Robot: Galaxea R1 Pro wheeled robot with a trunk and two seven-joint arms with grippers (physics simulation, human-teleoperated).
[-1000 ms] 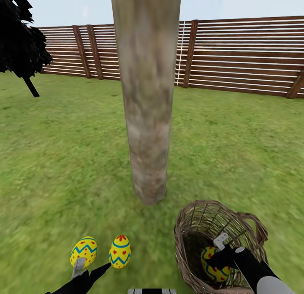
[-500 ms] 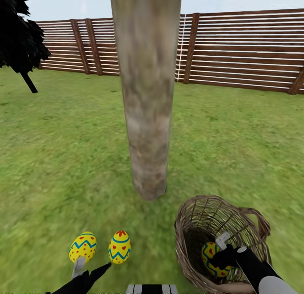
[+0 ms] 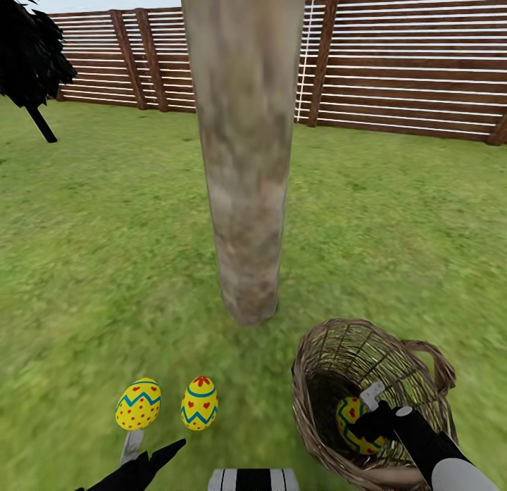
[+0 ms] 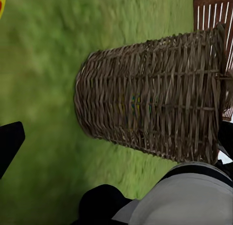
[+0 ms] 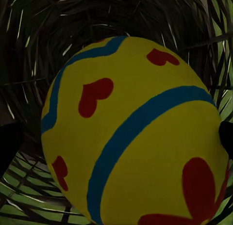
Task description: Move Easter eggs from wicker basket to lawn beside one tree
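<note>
Head view: pale grey-brown tree trunk (image 3: 243, 160) upright at 12 o'clock on the lawn (image 3: 105, 265), brown slat fence (image 3: 408, 68) behind, dark tree (image 3: 28, 54) at 10 o'clock. Two eggs on the grass at 7 o'clock from the trunk base, side by side and apart: dotted egg (image 3: 138, 404) and flower-topped egg (image 3: 200, 404). Left hand (image 3: 144, 457) low, just short of both, touching neither; fingers spread wide, nothing held. Wicker basket (image 3: 331, 350) upright on the grass at 5 o'clock from the trunk base, loop handle on its far right side. Third egg (image 3: 350, 422) inside the basket, none of it above the rim. Right hand (image 3: 370, 415) reaching into the basket against that egg. Right wrist view: third egg (image 5: 136, 133) close up between dark fingertips at either edge; firm grip or mere contact: cannot tell. Left wrist view: basket wall (image 4: 150, 99) seen from outside, yellow and blue faintly visible through the weave.
</note>
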